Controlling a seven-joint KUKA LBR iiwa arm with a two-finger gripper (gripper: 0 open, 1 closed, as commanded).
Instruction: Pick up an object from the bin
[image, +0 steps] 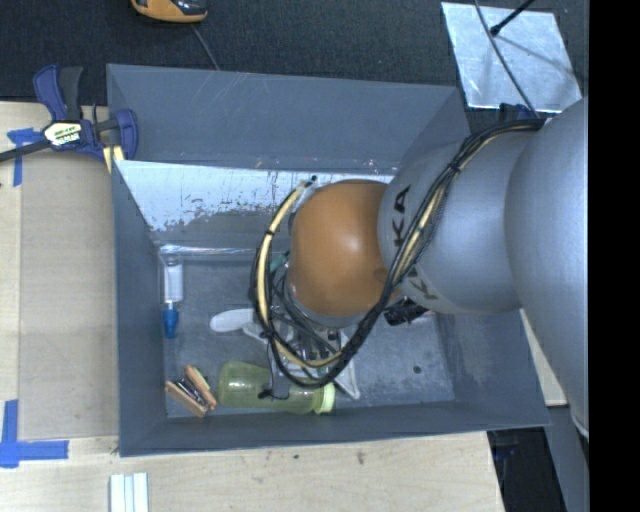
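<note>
My gripper (277, 380) reaches down near the bin's front wall, mostly hidden under the arm's orange dome. Its dark tip sits right on top of a pale green translucent bottle (240, 384) that lies on its side along the front wall. Whether it grips the bottle is hidden. A white plastic piece (232, 321) lies just left of the gripper. Another white piece (349, 380) pokes out at the gripper's right, by the bottle's end.
Two wooden clothespins (190, 391) lie in the front left corner. A clear tube with a blue cap (172, 296) lies along the left wall. The arm and its dome cover the bin's middle and right.
</note>
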